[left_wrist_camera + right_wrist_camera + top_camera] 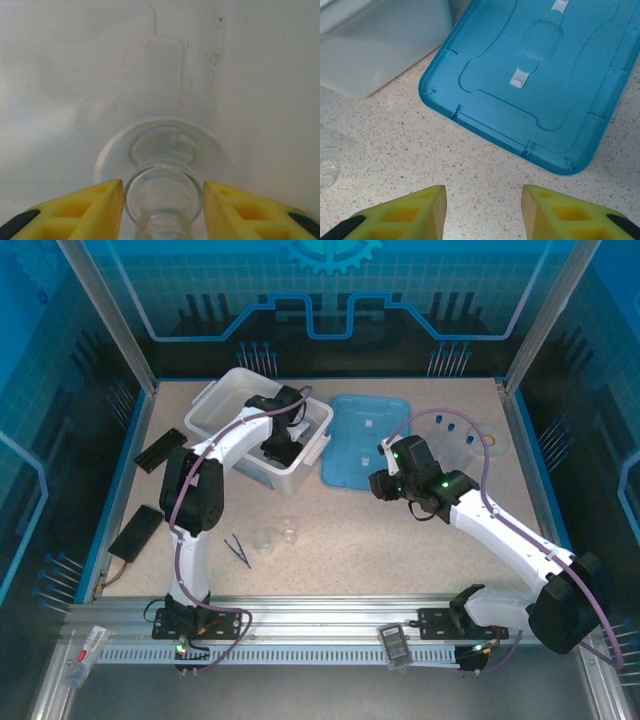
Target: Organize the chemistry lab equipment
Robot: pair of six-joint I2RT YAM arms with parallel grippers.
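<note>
L fingers point(95, 212) are down in the white bin point(228, 405), spread either side of a clear glass flask point(163, 196) w/ a sliver of gap each side, so released. The flask stands on the bin floor on its wide round base. On the bench point(350, 570) in front of the bin: blue tweezers point(238, 550), then two small beakers point(263, 538) side by side. R fingers point(415, 215) hang apart, nothing between, over bare bench beside the blue lid point(365, 440). Blue-capped tubes point(455, 428) lie far R.
</note>
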